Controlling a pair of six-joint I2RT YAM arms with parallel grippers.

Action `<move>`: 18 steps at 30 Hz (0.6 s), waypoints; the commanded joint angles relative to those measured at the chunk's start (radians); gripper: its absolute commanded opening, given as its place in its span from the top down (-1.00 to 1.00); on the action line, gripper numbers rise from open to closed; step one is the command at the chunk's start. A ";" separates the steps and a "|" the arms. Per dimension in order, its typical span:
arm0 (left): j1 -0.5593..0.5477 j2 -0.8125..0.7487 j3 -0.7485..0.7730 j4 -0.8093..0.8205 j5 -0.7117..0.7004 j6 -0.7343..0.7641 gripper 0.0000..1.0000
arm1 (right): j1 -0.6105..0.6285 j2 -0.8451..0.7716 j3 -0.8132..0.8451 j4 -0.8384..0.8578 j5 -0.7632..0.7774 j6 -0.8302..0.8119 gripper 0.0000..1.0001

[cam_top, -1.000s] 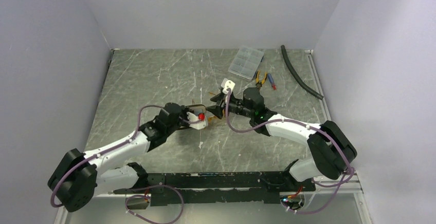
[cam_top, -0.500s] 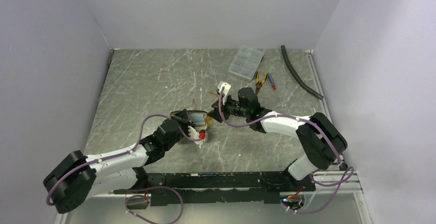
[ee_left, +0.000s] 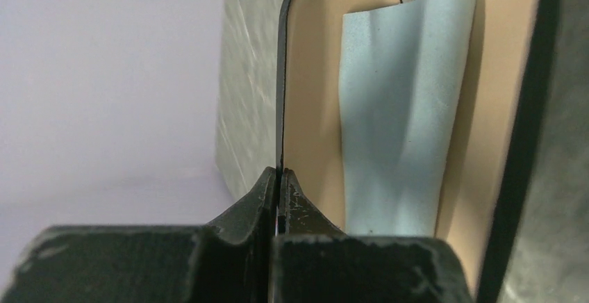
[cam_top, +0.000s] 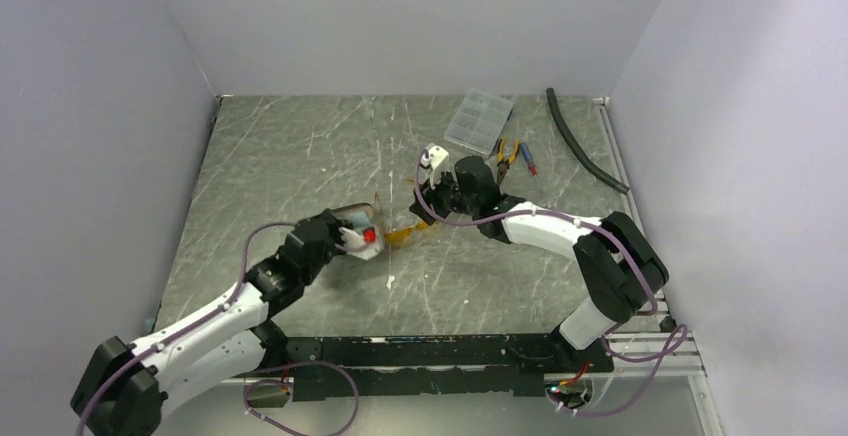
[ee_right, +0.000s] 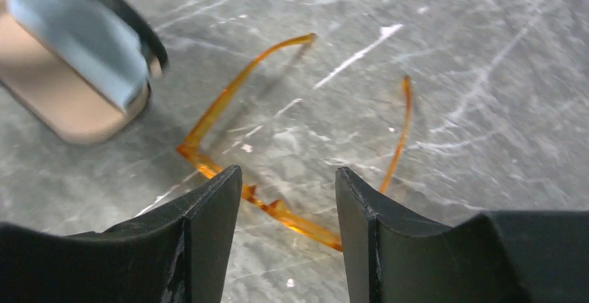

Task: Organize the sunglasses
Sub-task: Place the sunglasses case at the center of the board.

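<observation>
The orange sunglasses (ee_right: 215, 112) lie open on the table, arms pointing away, their front bar (ee_right: 305, 225) just below my right gripper (ee_right: 286, 174), which is open and empty above them. In the top view the sunglasses (cam_top: 405, 233) lie between the two grippers, with the right gripper (cam_top: 424, 204) just beyond them. My left gripper (ee_left: 279, 176) is shut on the thin black rim of the open glasses case (ee_left: 500, 108), whose tan inside holds a grey-blue cloth (ee_left: 396, 108). The case (cam_top: 352, 216) sits left of the sunglasses and also shows in the right wrist view (ee_right: 62, 101).
A clear compartment box (cam_top: 479, 121), orange-handled pliers (cam_top: 508, 152), a blue-handled tool (cam_top: 527, 160) and a black hose (cam_top: 585, 151) lie at the back right. Grey walls stand close on the left, back and right.
My left gripper has drawn back to the left with the case. My right gripper has come down over the sunglasses, which now lie uncovered between the arms.
</observation>
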 commanded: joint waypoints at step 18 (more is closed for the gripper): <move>0.387 0.306 0.092 -0.014 0.196 -0.189 0.95 | -0.070 0.208 0.247 -0.258 0.174 0.001 -0.26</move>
